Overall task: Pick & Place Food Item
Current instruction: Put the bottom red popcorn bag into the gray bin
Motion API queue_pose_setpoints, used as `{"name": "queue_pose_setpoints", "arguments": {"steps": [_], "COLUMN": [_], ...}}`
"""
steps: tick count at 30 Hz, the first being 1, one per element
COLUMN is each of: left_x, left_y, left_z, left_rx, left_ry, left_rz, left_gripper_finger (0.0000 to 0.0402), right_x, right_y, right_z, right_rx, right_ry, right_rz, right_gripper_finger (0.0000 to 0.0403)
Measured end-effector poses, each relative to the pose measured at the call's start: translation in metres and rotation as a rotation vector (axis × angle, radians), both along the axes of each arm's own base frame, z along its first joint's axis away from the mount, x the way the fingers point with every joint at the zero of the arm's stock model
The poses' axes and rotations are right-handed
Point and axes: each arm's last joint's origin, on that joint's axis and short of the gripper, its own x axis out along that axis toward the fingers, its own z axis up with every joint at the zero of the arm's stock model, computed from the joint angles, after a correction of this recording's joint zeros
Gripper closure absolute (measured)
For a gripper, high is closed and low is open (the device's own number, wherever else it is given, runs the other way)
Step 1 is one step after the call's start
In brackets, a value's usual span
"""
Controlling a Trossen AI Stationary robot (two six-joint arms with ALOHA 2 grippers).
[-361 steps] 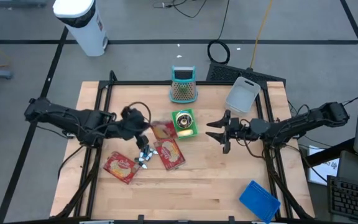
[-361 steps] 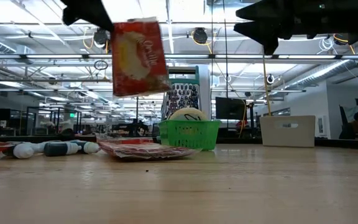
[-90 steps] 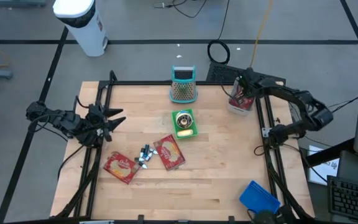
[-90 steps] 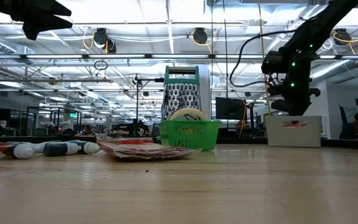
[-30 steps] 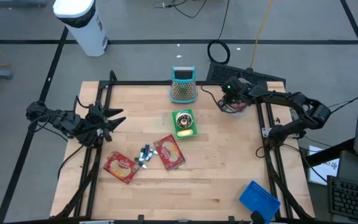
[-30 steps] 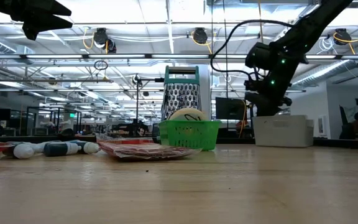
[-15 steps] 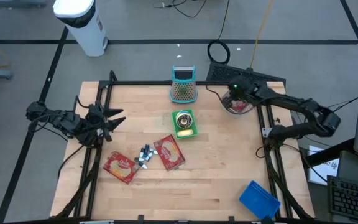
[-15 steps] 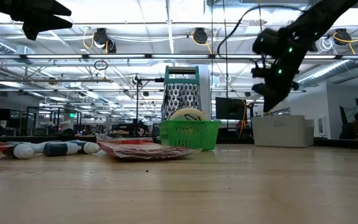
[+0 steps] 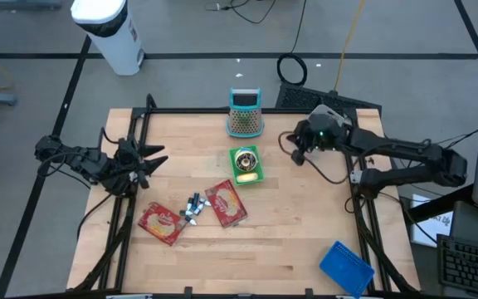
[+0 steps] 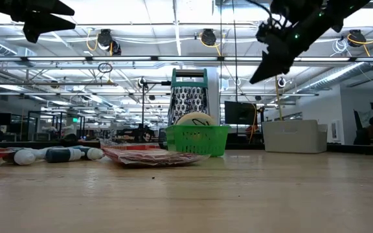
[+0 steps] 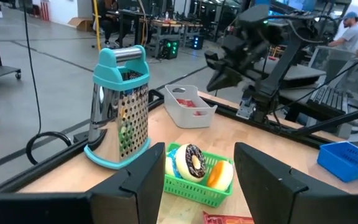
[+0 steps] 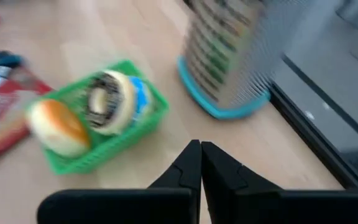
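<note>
Grey floor (image 9: 40, 33), ceiling lights (image 10: 208, 37), desks beyond.

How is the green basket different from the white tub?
The green basket is bright green with open mesh walls; the white tub is plain white with solid walls. The green basket holds a chocolate-topped donut and an orange bun; the white tub holds a red packet. The basket sits mid-table by the grater; the tub sits at the table's far right corner. Both are small open-topped containers holding food.
</note>
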Motion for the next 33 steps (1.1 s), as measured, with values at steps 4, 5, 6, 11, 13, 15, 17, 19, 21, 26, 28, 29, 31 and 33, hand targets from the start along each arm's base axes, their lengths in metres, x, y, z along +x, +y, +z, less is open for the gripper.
{"name": "queue_pose_setpoints", "arguments": {"steps": [4,5,6,11,13,15,17,19,21,26,28,29,31,33], "left_x": [0.0,0.0,0.0,0.003,0.005,0.009,0.014,0.021,0.027,0.034,0.035,0.035,0.035,0.034], "left_y": [0.0,0.0,0.0,-0.005,-0.01,-0.015,-0.02,-0.026,-0.033,-0.049,-0.053,-0.055,-0.057,-0.059], "left_z": [-0.002,-0.002,-0.003,-0.007,-0.011,-0.016,-0.025,-0.037,-0.051,-0.08,-0.088,-0.091,-0.096,-0.101], "left_rx": [-0.011,-0.01,-0.015,-0.188,-0.289,-0.398,-0.516,-0.612,-0.703,-0.97,-1.005,-1.008,-1.007,-1.003], "left_ry": [0.013,0.017,0.019,0.025,0.064,0.133,0.242,0.374,0.54,0.975,1.074,1.106,1.15,1.187], "left_rz": [0.003,0.002,0.0,-0.146,-0.252,-0.325,-0.355,-0.336,-0.307,-0.234,-0.173,-0.137,-0.066,0.012], "left_gripper_finger": [0.021,0.021,0.021,0.021,0.021,0.021,0.0211,0.0211,0.0211,0.0211,0.0211,0.0211,0.0211,0.0211], "right_x": [0.011,0.013,0.014,0.018,0.018,0.018,0.018,0.016,0.016,0.013,0.012,0.011,0.01,0.01], "right_y": [0.017,0.02,0.023,0.032,0.033,0.033,0.032,0.031,0.031,0.032,0.032,0.032,0.032,0.032], "right_z": [0.003,0.003,0.002,-0.001,-0.005,-0.007,-0.011,-0.016,-0.019,-0.029,-0.032,-0.033,-0.035,-0.036], "right_rx": [-0.059,-0.078,-0.094,-0.144,-0.148,-0.16,-0.171,-0.192,-0.203,-0.214,-0.22,-0.223,-0.233,-0.249], "right_ry": [-0.079,-0.092,-0.099,-0.16,-0.177,-0.2,-0.223,-0.238,-0.255,-0.283,-0.301,-0.309,-0.325,-0.332], "right_rz": [0.104,0.13,0.153,0.206,0.208,0.207,0.203,0.203,0.203,0.201,0.2,0.199,0.2,0.204], "right_gripper_finger": [0.0403,0.0403,0.0403,0.0403,0.0403,0.0403,0.0403,0.0403,0.0403,0.0403,0.0403,0.0403,0.0403,0.0403]}}
